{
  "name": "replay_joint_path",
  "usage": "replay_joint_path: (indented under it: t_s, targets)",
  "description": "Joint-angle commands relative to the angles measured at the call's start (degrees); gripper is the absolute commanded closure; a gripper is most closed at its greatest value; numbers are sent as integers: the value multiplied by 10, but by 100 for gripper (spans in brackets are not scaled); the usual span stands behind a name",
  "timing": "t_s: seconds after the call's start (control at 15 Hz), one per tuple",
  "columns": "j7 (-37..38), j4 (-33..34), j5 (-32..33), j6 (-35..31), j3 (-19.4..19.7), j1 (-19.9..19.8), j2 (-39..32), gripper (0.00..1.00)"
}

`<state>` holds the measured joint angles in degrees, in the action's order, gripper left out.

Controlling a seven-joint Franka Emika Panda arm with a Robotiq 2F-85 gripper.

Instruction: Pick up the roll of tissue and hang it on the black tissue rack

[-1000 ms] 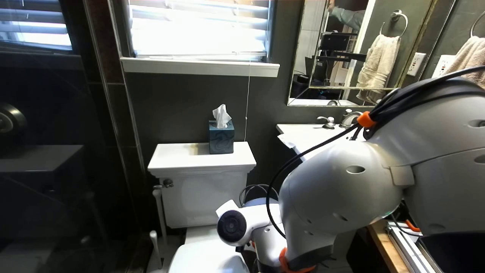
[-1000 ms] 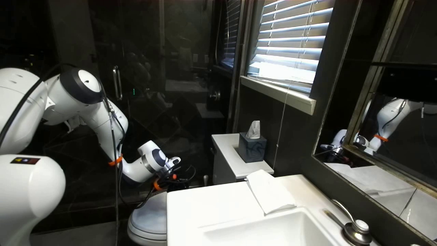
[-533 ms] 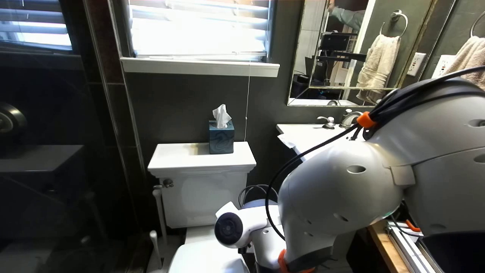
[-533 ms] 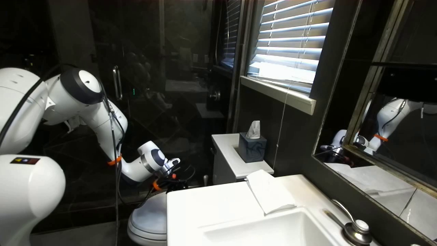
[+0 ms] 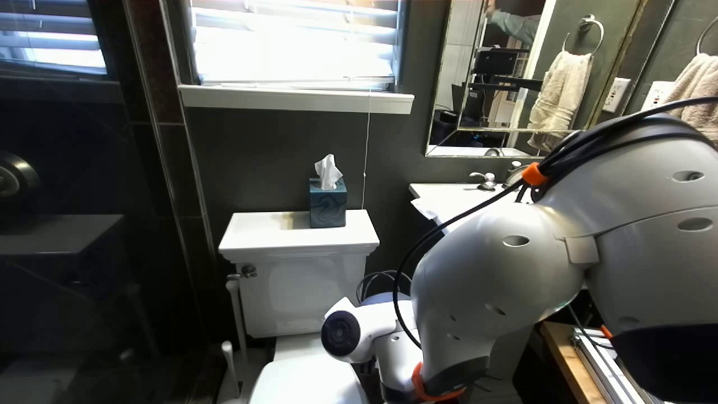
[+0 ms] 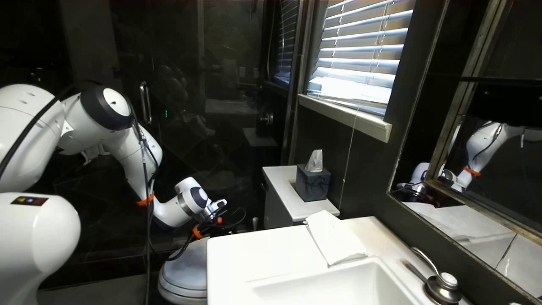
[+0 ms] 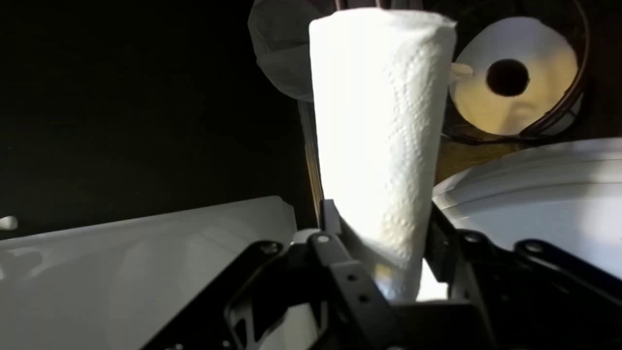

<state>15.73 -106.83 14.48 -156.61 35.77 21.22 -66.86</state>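
While the wrist view's upper right showed a second roll (image 7: 544,73), the hand (image 7: 384,223) was opening around the roll of tissue (image 7: 376,121) mid-frame.

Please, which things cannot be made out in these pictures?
Claw: in an exterior view, mostly hidden by the arm.
Black tissue rack: in the wrist view, cut by the top edge and partly hidden by the roll of tissue.
Sink: in an exterior view, cut by the bottom edge.
Label: in an exterior view, too small to read.
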Motion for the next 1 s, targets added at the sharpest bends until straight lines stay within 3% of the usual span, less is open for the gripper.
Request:
replay_joint_path:
  t_s: [0.0, 0.27, 0.53, 0.8, 0.93]
  targets:
    - [-18, 1, 17, 19, -18, -19, 13, 33]
    - [-27, -1, 20, 23, -29, -28, 16, 42]
    - [-45, -6, 24, 34, -41, -41, 24, 64]
    - [-60, -18, 28, 34, -48, -53, 38, 62]
    - [-67, -28, 32, 36, -52, -59, 48, 51]
